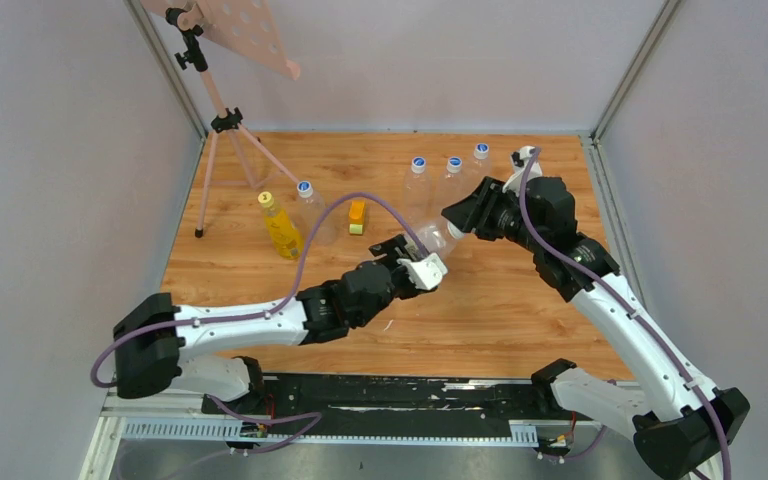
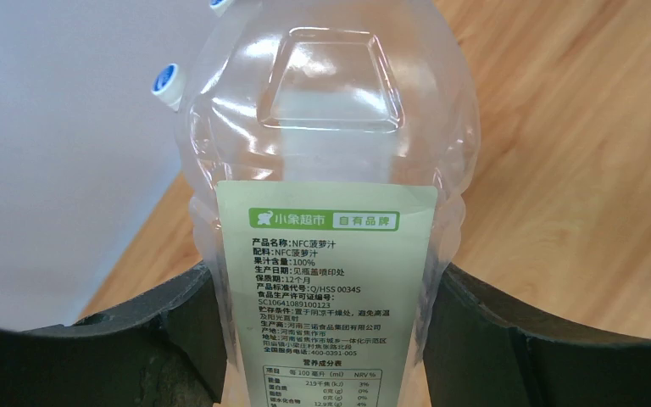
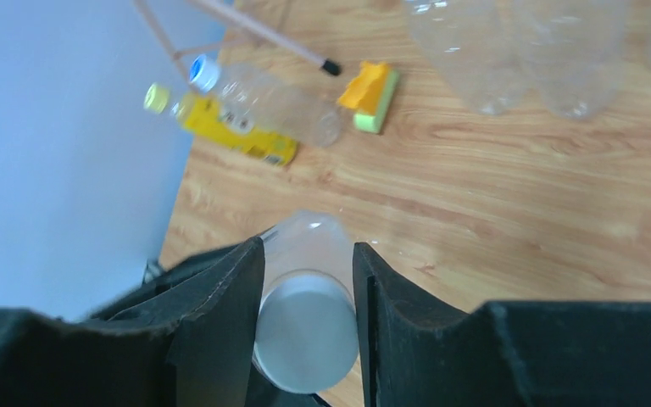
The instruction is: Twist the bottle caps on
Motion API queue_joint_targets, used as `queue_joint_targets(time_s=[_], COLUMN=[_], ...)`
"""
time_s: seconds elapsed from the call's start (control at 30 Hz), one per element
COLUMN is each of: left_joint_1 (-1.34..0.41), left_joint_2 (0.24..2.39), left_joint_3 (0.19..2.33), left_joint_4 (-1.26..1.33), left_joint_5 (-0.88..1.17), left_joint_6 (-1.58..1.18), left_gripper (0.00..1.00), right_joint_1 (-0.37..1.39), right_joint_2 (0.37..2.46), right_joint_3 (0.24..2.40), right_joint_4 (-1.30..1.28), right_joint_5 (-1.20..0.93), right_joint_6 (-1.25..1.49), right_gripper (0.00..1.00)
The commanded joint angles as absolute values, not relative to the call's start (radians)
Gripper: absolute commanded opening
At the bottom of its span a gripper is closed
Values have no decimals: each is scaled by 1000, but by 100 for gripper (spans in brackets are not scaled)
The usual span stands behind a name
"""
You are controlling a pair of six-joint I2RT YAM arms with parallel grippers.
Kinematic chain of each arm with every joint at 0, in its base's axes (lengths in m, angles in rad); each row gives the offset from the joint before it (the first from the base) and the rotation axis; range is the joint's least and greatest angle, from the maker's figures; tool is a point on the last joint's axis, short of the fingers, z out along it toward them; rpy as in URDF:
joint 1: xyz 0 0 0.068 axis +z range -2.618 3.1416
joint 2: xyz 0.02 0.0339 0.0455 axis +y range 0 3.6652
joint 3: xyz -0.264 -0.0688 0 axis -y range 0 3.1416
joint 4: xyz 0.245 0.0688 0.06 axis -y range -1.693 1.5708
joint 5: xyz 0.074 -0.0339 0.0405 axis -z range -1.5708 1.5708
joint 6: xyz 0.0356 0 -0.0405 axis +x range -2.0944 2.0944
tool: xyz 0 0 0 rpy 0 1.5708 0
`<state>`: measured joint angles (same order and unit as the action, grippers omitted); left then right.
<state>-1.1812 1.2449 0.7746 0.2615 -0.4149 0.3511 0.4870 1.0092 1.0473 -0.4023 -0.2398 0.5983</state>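
The white cap (image 3: 305, 335) sits at the neck of the wide clear bottle (image 2: 331, 127), which is held off the counter (image 1: 500, 310) near its middle, between the two arms. The right end effector (image 3: 308, 250) is closed narrowly on the cap, a finger touching either side. The left end effector (image 2: 326, 280) clamps the bottle's labelled lower body. Expect a light, thin-walled bottle that dents under pressure and is slick on the label. You should grip the cap by its rim and the bottle low on its body, as now. Whether the thread has caught cannot be seen. The held bottle appears empty. To the left stand a slim clear bottle (image 1: 315, 215) with a blue cap (image 1: 305, 187), which looks empty, and a yellow bottle (image 1: 282, 230) with a yellow cap (image 1: 266, 198), contents not determinable. An orange-green block (image 1: 357, 215) lies near them.
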Motion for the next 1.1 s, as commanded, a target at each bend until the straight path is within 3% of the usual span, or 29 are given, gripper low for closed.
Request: queue_joint_targets(time_s=[0.0,0.07,0.27,0.4,0.53,0.77,1.07], left_joint_1=[-1257,-1261,-1216,-1149,-1053,-937,-918], left_joint_2=[1352,1372,1285,1212,1151,1064,1038], left_joint_3=[881,881,884,863,863,802,802], left_joint_4=[606,609,320,174,68,124,148], left_joint_5=[-731,-723,-570,-379,-110,303,448], left_joint_6=[627,588,317,192,91,25,51], left_gripper=[0,0,0,0,0,0,0], right_joint_1=[507,507,504,494,477,443,413], right_joint_2=[1011,985,888,827,780,734,811], right_joint_3=[1033,1026,1035,1060,1066,1046,1076], right_joint_4=[-467,-418,-346,-332,-339,-348,-353], right_joint_5=[-60,-75,-41,-111,-257,-618,-838], right_joint_6=[860,850,578,333,102,-106,-101], right_gripper=[6,17,66,81,84,83,76])
